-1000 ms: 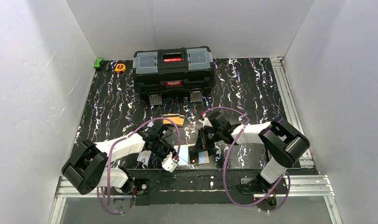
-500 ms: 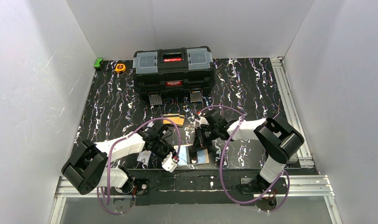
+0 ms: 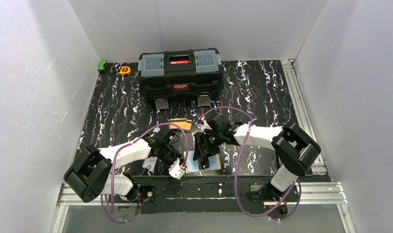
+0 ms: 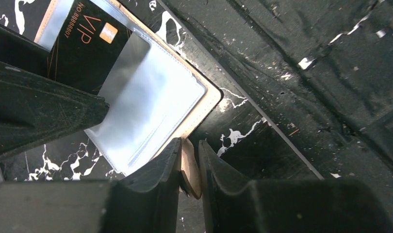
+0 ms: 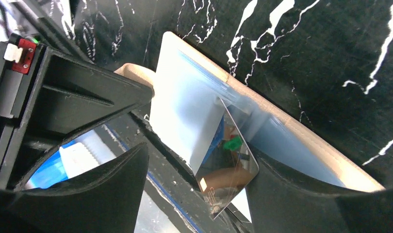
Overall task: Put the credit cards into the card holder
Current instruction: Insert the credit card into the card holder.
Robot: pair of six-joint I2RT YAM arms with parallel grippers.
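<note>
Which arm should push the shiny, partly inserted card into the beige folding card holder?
Probably right: the right gripper, open, straddles the shiny card; the left gripper is pinching the holder's tan tab.

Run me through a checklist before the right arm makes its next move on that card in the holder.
1. Left pincer clamped on the tab of the card holder: ok.
2. Holder lying open, clear pockets facing up: ok.
3. Right pincer open: ok.
4. Card fully seated in its pocket: not ok, part of it sticks out.
5. Right pincer touching the card: cannot tell.
6. Spare cards in view for later: ok.
</note>
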